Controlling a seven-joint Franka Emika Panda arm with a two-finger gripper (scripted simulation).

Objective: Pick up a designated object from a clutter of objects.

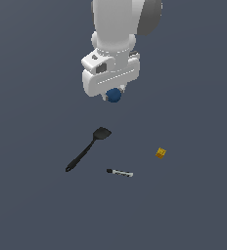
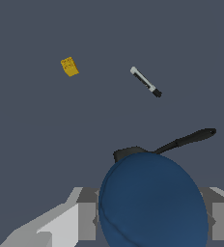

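The dark-blue ball [image 1: 114,95] sits under the white hand of my arm, between the fingers of my gripper [image 1: 114,95], well above the floor. In the wrist view the ball [image 2: 152,202] fills the space between the grey fingers [image 2: 85,219], so the gripper is shut on it. The fingertips show on either side of the ball. The black spatula [image 1: 87,148], the black-and-white marker [image 1: 120,172] and the yellow-orange cube [image 1: 160,153] lie on the floor below.
The dark grey floor [image 1: 193,205] spreads all round. In the wrist view the spatula [image 2: 172,144], the marker [image 2: 146,81] and the cube [image 2: 69,66] lie spread apart.
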